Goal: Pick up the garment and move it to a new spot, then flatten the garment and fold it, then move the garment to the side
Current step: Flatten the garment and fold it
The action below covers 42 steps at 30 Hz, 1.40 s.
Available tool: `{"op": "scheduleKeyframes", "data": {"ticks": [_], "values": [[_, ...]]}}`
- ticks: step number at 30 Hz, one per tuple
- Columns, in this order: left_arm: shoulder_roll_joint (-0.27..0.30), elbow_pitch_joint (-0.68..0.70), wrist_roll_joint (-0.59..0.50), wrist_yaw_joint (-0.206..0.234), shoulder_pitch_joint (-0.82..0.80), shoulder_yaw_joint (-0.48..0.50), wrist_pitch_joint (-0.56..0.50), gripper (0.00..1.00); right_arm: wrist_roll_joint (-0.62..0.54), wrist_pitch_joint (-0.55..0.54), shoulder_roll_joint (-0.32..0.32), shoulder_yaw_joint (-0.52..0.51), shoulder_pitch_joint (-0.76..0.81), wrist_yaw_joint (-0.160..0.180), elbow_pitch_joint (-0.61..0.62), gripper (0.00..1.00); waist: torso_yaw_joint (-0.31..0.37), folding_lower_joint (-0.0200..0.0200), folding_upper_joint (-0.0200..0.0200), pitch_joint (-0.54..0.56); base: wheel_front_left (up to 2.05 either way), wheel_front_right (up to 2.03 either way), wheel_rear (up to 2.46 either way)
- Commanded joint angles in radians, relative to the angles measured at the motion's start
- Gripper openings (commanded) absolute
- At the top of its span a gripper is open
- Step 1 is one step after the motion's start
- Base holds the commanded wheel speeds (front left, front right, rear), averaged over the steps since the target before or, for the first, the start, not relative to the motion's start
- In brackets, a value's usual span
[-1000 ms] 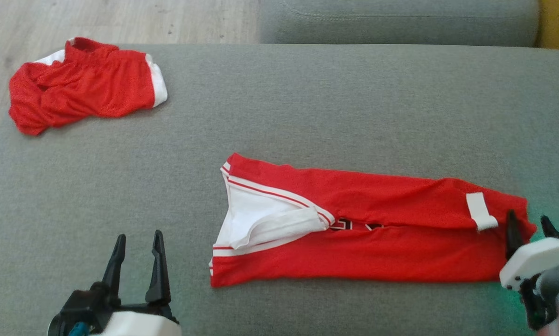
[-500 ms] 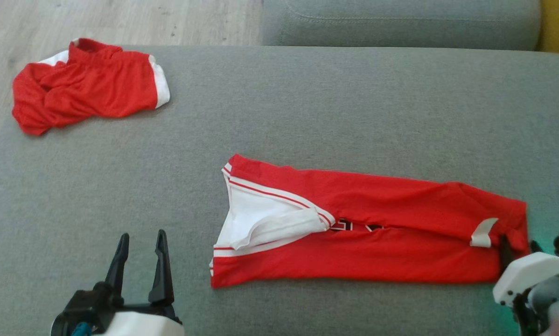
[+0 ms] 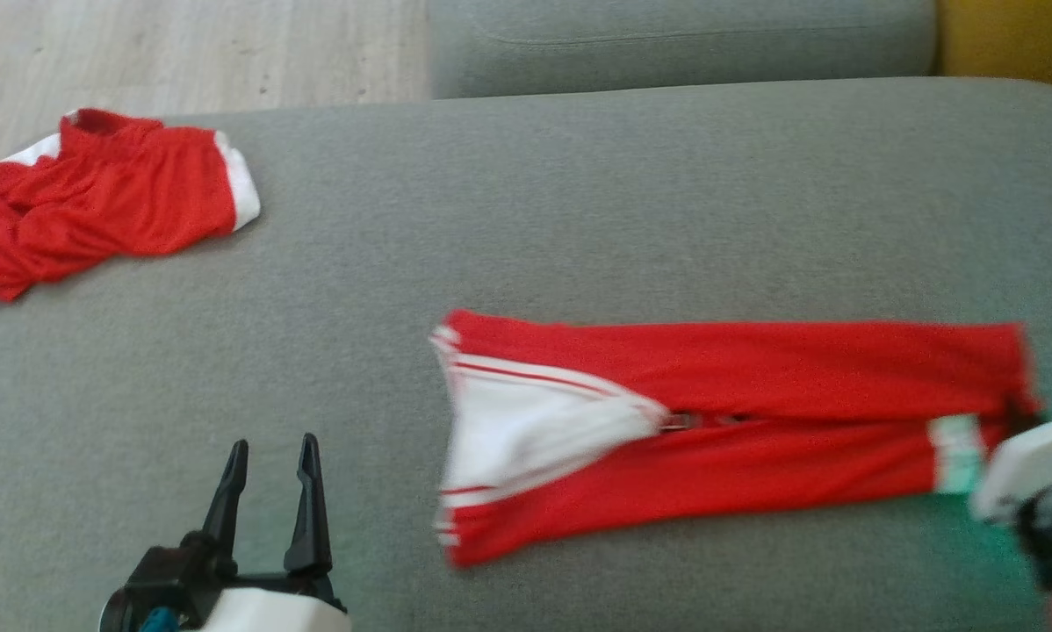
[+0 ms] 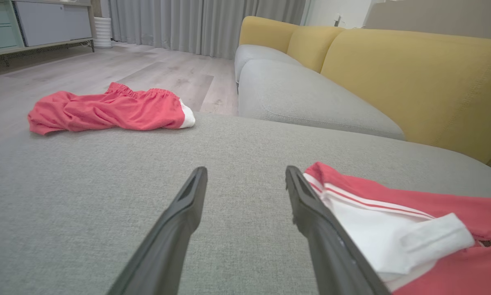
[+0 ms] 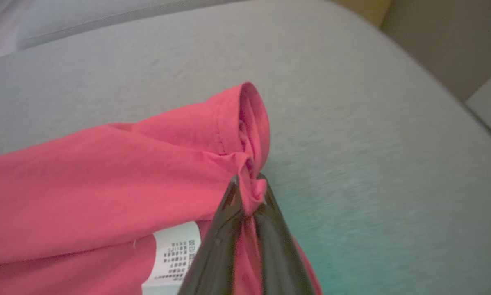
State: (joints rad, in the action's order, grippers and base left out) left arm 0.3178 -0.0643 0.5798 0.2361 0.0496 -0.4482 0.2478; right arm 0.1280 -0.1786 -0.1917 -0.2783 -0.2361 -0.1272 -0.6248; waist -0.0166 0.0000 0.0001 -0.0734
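Garment (image 3: 719, 412): red jersey with white trim, folded into a long strip. It lies flat on the grey cushion (image 3: 579, 193), running from the centre of the head view out toward 4 o'clock. The head view is blurred.

Right gripper (image 5: 247, 182): at 4 o'clock in the head view, at the strip's far right end. Its wrist view shows the fingers clenched on a bunched fold of the red hem at that corner. A white care label (image 5: 171, 254) sits just beside the fingers, at their 8 o'clock.

Left gripper (image 3: 274, 441): at 7 o'clock in the head view, fingers spread, grasping nothing. It hangs over bare cushion, near the white-trimmed end of the garment but apart from it.

Shorts (image 3: 96, 197): red with white, crumpled, at 10 o'clock on the cushion's edge, well apart from the garment.

Yellow backrest (image 4: 413, 78): beyond the cushion at 2 o'clock in the left wrist view.
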Motion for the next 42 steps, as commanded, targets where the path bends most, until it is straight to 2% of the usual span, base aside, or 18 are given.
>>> {"op": "scheduleKeyframes", "data": {"ticks": [1,6,12,21,25,27,31,37,42], "values": [[0.013,0.020,-0.004,-0.005,-0.027,0.039,0.007,1.00,0.005,-0.004,-0.047,0.002,-0.037,-0.003,0.048,0.00,0.012,0.0000,-0.0001,0.002,0.00,0.00,0.00],[-0.002,0.012,-0.010,-0.010,-0.033,0.034,0.009,1.00,0.013,-0.060,-0.097,-0.058,-0.010,-0.003,0.147,0.00,0.038,0.0000,-0.0001,-0.001,0.00,0.00,0.00],[-0.010,0.008,-0.015,-0.013,-0.039,0.033,0.011,1.00,0.063,-0.113,-0.040,-0.062,0.016,-0.003,0.276,0.00,0.059,0.0000,-0.0001,-0.006,0.00,0.00,0.00],[-0.008,-0.003,-0.018,-0.017,-0.049,0.041,0.012,1.00,0.183,-0.212,0.073,0.129,0.064,-0.003,0.552,0.00,0.049,0.0000,-0.0001,0.003,0.00,0.00,0.00],[-0.006,-0.005,-0.017,-0.020,-0.050,0.044,0.012,1.00,0.243,-0.231,0.106,0.242,0.079,-0.003,0.625,0.00,0.035,0.0000,-0.0001,0.005,0.00,0.00,0.00],[-0.006,-0.006,-0.017,-0.021,-0.051,0.044,0.012,1.00,0.258,-0.231,0.114,0.273,0.080,-0.003,0.634,0.00,0.031,0.0000,-0.0001,0.005,0.00,0.00,0.00],[-0.008,-0.007,-0.017,-0.024,-0.057,0.040,0.012,1.00,0.318,-0.223,0.136,0.406,0.083,-0.003,0.634,0.00,0.013,0.0000,-0.0001,0.005,0.00,0.00,0.00],[-0.013,-0.012,-0.019,-0.030,-0.071,0.029,0.010,1.00,0.413,-0.170,0.141,0.598,0.066,-0.003,0.545,0.00,-0.027,0.0000,-0.0001,0.001,0.00,0.00,0.00],[-0.015,-0.015,-0.020,-0.030,-0.074,0.027,0.010,1.00,0.455,-0.115,0.141,0.696,0.023,-0.003,0.449,0.00,-0.050,0.0000,-0.0001,-0.007,0.00,0.00,0.00]]}}
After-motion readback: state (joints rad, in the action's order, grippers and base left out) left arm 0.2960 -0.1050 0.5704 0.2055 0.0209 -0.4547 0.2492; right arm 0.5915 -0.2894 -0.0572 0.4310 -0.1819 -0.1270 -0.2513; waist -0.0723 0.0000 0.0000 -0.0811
